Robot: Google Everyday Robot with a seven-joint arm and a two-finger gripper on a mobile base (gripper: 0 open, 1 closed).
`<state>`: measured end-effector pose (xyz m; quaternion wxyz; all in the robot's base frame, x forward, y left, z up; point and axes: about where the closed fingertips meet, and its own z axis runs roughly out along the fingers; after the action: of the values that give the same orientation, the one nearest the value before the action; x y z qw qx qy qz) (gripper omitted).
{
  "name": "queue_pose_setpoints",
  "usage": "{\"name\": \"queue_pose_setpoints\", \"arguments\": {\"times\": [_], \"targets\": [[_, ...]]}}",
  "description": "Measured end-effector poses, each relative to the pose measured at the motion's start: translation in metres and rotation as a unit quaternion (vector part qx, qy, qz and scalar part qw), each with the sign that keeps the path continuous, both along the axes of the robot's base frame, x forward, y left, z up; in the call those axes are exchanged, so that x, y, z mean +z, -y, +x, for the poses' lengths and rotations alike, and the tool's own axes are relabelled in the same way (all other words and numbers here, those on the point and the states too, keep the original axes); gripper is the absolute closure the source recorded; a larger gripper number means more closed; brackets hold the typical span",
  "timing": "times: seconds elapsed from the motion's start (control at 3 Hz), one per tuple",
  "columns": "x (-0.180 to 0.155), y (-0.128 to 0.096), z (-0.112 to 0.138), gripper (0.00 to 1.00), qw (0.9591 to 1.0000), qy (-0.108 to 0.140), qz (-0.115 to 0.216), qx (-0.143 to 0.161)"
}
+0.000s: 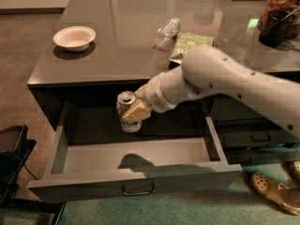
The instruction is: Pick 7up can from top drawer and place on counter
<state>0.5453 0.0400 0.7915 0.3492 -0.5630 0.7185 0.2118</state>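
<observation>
The 7up can [124, 104], silver with a pull-tab top, hangs in the air above the open top drawer [136, 186], just below the counter's front edge. My gripper [133, 112] is shut on the can from its right side and holds it slightly tilted. My white arm reaches in from the right across the drawer. The drawer is pulled far out, its metal bar handle [138, 190] at the front, its inside bare. The dark glossy counter [117, 46] lies just behind and above the can.
On the counter stand a white bowl [74, 37] at the left, a clear plastic bottle [167, 33] lying on its side, a green snack bag [190, 46], and a dark jar [280, 16] at the far right. Narrower drawers sit at the right [253, 135]. Shoes [276, 191] lie on the floor.
</observation>
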Motion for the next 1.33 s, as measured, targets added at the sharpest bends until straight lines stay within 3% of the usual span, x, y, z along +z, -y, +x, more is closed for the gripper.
{"name": "queue_pose_setpoints", "arguments": {"times": [0.33,0.67,1.33], "targets": [[0.064,-0.013,0.005,1.00,0.9993,0.023,-0.025,0.012],[0.141,-0.031,0.019,1.00,0.9969,0.067,-0.037,0.021],[0.161,-0.038,0.022,1.00,0.9961,0.081,-0.028,0.023]]}}
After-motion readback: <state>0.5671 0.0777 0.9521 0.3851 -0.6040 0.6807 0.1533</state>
